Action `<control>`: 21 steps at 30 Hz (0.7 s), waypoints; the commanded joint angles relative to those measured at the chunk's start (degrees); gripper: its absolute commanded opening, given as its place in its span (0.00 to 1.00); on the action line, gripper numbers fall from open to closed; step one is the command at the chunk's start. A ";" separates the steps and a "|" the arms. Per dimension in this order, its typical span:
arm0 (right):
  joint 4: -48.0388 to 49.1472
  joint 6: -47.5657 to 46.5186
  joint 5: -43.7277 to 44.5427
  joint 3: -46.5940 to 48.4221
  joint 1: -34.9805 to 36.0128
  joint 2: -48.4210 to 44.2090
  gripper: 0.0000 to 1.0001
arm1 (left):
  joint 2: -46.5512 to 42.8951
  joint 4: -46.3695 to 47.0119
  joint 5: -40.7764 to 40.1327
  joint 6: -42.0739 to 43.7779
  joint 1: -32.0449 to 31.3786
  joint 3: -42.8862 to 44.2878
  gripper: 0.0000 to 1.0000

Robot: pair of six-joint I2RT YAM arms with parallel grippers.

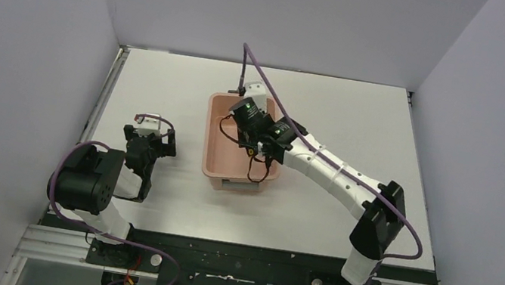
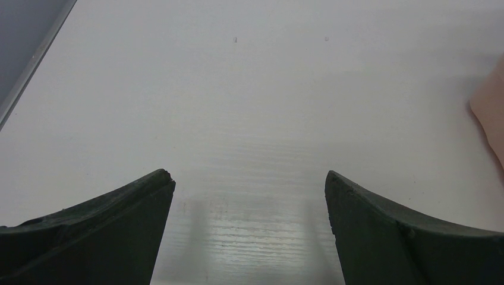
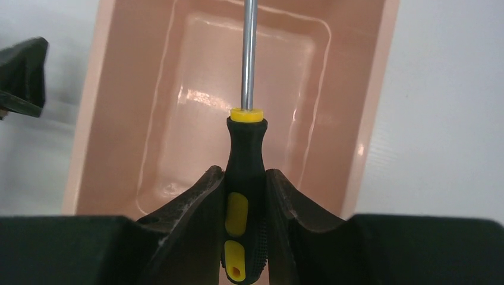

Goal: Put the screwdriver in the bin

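Note:
The screwdriver (image 3: 245, 142) has a black and yellow handle and a thin metal shaft. My right gripper (image 3: 245, 178) is shut on its handle, and the shaft points ahead over the inside of the salmon-pink bin (image 3: 113, 119). In the top view the right gripper (image 1: 249, 142) hovers over the bin (image 1: 209, 136) at mid-table, and the screwdriver is mostly hidden under the wrist. My left gripper (image 1: 151, 134) sits left of the bin, low over the table. Its jaws stand wide apart and empty in the left wrist view (image 2: 249, 178). A corner of the bin (image 2: 492, 101) shows at the right edge there.
Grey walls enclose the white table (image 1: 359, 129) on three sides. A metal rail (image 1: 108, 89) runs along its left edge. The right arm's purple cable (image 1: 273, 88) arcs above the bin's far end.

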 commanded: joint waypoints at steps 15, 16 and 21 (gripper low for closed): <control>16.70 11.44 0.13 -16.59 -0.23 14.27 0.12 | -0.47 2.25 -0.08 -0.30 0.10 0.99 0.97; 16.89 11.44 -0.58 -16.73 -0.49 14.77 0.13 | -0.50 2.28 -0.05 -0.27 0.10 0.98 0.97; 15.95 10.62 -0.96 -15.58 -0.85 15.33 0.46 | -0.45 2.35 -0.06 -0.33 0.10 0.98 0.97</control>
